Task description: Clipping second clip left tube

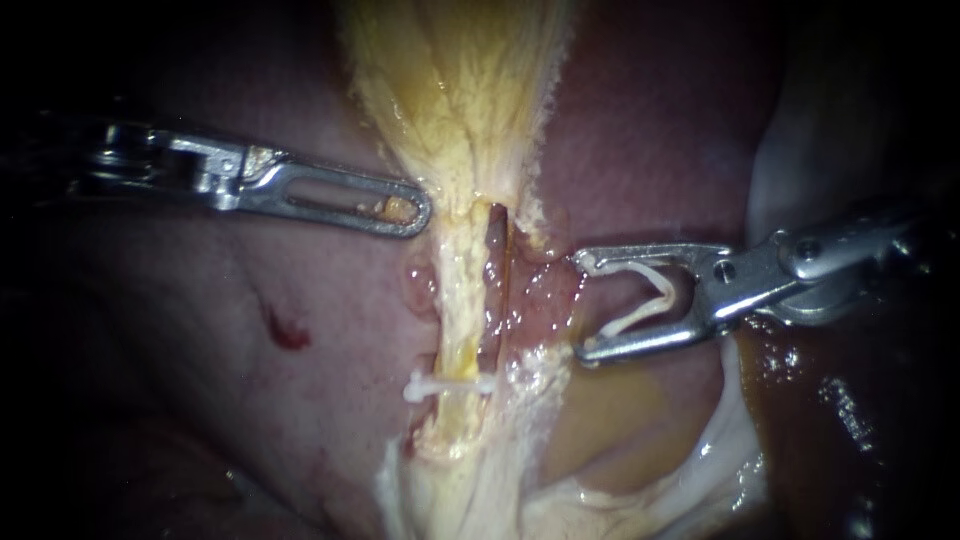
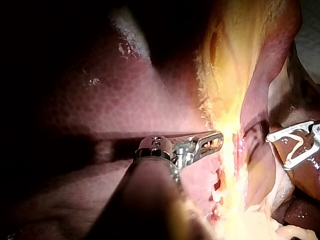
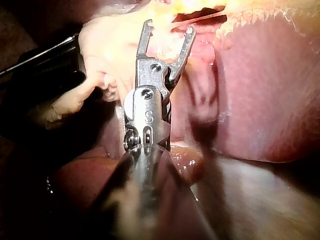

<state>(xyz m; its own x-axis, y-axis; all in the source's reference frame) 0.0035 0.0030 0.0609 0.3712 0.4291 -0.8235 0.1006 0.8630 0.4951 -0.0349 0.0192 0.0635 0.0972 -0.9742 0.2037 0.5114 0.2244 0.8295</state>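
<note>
Endoscope view first: the left instrument comes in from the left almost level, dipping just a touch toward its tip. Its slotted pincer is pressed together right on the edge of the yellowish gallbladder where that narrows, and a yellow scrap shows through the slot, so it looks to be pinching that edge. The right instrument comes in from the right, shaft sloping down from the upper right. Its pincer is spread wide with a white loaded clip seated between both halves, so it's holding that clip. The clip is a sideways V, mouth facing the tubes, long axis roughly level. The tips sit just beside the wet pink tissue to the right of the strands, short of the tube. The left tube is the pale yellow strand running straight up and down the middle, from the gallbladder's narrow end into whitish tissue below, with a dark slit just to its right near the top. Low on it a white placed clip lies crosswise, at right angles to the tube. The loaded clip sits higher than that one, level with the bare stretch of tube. Pink liver lies around it all, with a small red spot left of the tube. The right wrist view shows the same spread pincer pointing at the yellow tissue ahead of it.
</note>
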